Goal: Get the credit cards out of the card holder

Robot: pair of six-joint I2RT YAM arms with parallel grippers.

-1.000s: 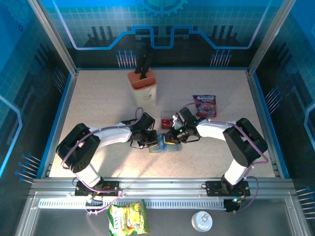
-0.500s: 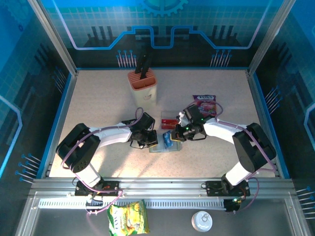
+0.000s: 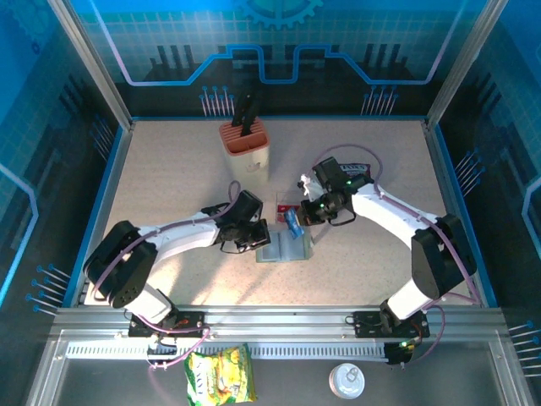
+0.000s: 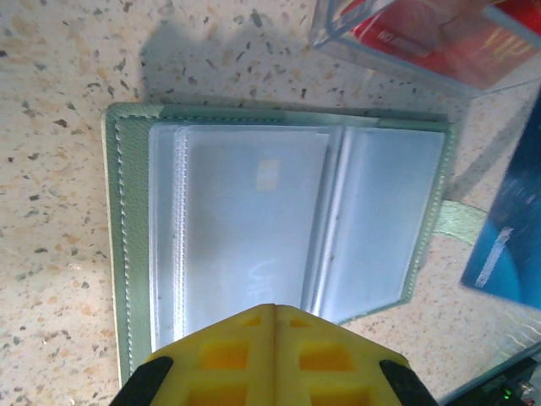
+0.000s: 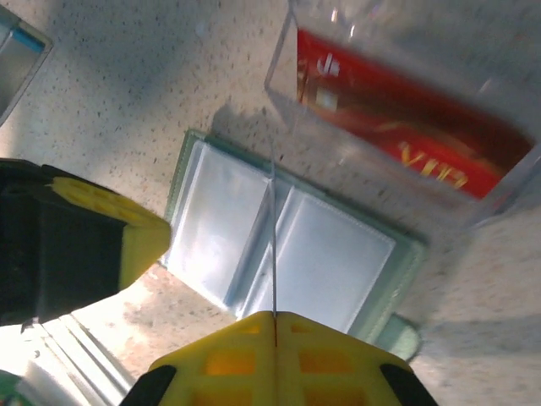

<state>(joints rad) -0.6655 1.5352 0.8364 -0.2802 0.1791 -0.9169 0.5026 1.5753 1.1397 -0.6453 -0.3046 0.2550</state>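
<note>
Card holder lies spread open on the speckled table with its two pale panels facing up. The left gripper is pressed together over its left edge, though I cannot tell whether the tips touch it. The right gripper pinches a blue credit card by one edge and holds it tilted by the holder's strap end, while red credit cards sit inside a clear plastic stand just beyond the holder.
</note>
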